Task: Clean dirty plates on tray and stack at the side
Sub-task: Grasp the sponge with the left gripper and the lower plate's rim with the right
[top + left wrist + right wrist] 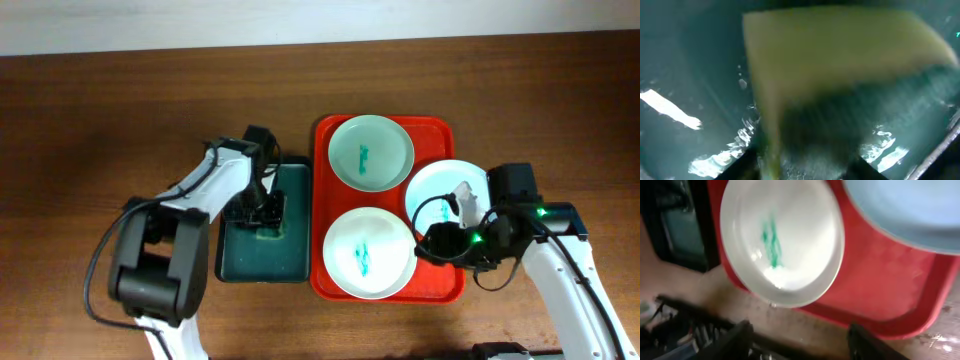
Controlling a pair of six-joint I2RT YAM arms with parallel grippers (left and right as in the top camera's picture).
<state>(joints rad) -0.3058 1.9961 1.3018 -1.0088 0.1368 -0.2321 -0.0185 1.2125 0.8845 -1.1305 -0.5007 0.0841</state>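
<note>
Yellow sponge (pixel 840 60) in left jaws' pinch, close only from left wrist; right jaws wide over tray (pixel 875 295).

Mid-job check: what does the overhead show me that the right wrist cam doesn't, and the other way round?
Overhead only: the far plate with its smear, all three plates at once, and the left gripper low over the dark tray. Right wrist only: the right gripper close up, fingers apart with nothing between them. Both: the red tray, the near smeared plate, part of the right-hand plate, and at least a strip of the dark tray.
</note>
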